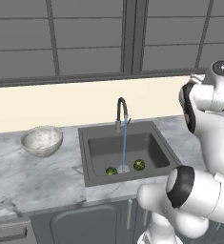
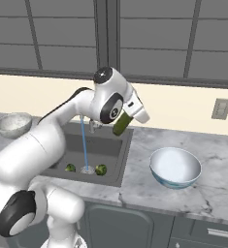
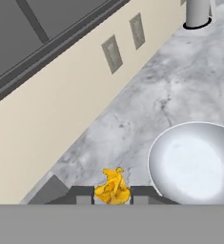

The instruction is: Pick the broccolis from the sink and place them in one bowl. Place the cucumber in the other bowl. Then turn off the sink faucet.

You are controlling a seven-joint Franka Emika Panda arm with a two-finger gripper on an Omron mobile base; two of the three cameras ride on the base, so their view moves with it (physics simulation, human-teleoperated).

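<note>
My gripper (image 2: 124,119) is shut on the cucumber (image 2: 120,125), held above the sink's right rim, well above the counter. In the hand view a yellowish end of the cucumber (image 3: 112,187) sits between the finger tips (image 3: 85,194). The white bowl with the light blue rim (image 2: 175,167) stands on the counter right of the sink and appears as a pale bowl (image 3: 194,162) just ahead of the hand. Two broccolis (image 1: 111,170) (image 1: 139,165) lie in the dark sink (image 1: 99,151) beside the drain. Water (image 1: 124,147) runs from the faucet (image 1: 121,112). The speckled bowl (image 1: 42,140) stands left of the sink.
Marble counter (image 2: 212,193) stretches right of the blue-rimmed bowl. Wall outlets (image 3: 112,53) (image 2: 220,108) sit on the cream backsplash. A grey cylinder (image 3: 198,13) stands far along the counter. Windows run above the backsplash.
</note>
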